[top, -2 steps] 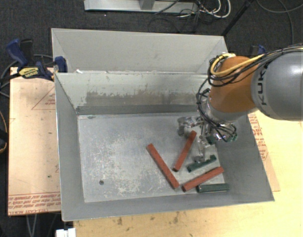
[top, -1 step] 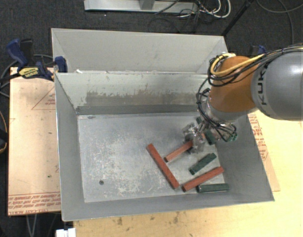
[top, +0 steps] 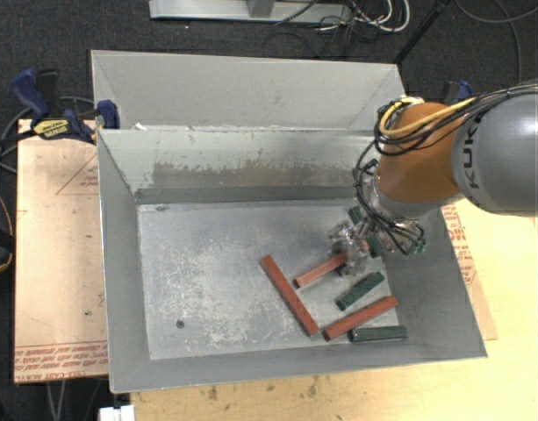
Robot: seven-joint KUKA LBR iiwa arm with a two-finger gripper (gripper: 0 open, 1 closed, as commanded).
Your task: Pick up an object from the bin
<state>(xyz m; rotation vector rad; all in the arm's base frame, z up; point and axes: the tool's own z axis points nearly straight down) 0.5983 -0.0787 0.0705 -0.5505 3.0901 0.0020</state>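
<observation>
Your gripper [top: 352, 251] low at the bin's [top: 207, 279] right-centre, over the upper-right end of a short red bar [top: 314, 274], lying flat, long axis lower-left to upper-right, straight-edged, matte, grip state you can't tell, green bar [top: 360, 290] just beside.

Black capitals "KU", turned sideways, stand on the grey arm link [top: 505, 152] at the right; the cables and the link's curve hide the rest of the word.

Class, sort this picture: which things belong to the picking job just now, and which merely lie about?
In the job: gripper; short red stick beside it; grey bin.
Lying about: long red stick; lower red stick; upper green stick; lower green stick.
</observation>
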